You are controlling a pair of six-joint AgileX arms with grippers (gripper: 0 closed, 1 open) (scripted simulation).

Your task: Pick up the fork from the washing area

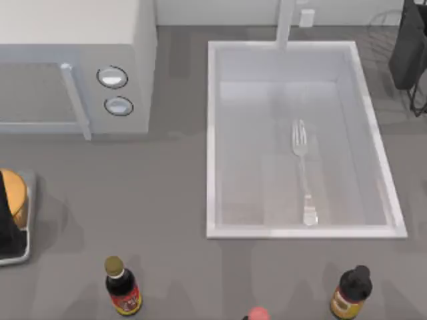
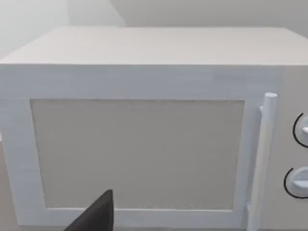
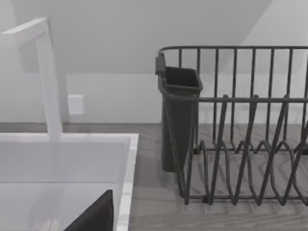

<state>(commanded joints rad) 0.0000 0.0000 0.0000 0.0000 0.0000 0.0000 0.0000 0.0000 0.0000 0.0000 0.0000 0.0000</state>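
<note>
- so I'm driving the AgileX pair from my desk, and the job hasn't really started; the slim shiny silver metal fork with four tines (image 1: 302,170) is lying flat on the floor of the big white rectangular sink basin (image 1: 212,140), a bit right of centre, tines toward the white faucet post (image 1: 285,23) at the back rim, wide handle end toward the front rim
- nothing is touching the fork; it lies on its own, apart from the basin walls
- left arm looks parked over at the table's left; its wrist camera stares straight at the door of the white microwave with two round knobs (image 2: 144,144); one dark finger of the left gripper (image 2: 96,216) pokes into that view, and I honestly cannot tell whether that pincer is spread or pressed together
- right arm seems to sit near the basin's back right corner; its wrist camera sees the faucet post, the basin rim and the dark wire dish rack (image 3: 250,134) with its cutlery cup; again just one dark finger of the right gripper (image 3: 96,216), so same story, cannot tell
- my read: we're at the approach step; the right arm is the closer one
- next move calls for coming down over the handle with the pincer across it; thin flat metal on a smooth floor, so I'd expect it to skid if the pinch is off-centre
</note>
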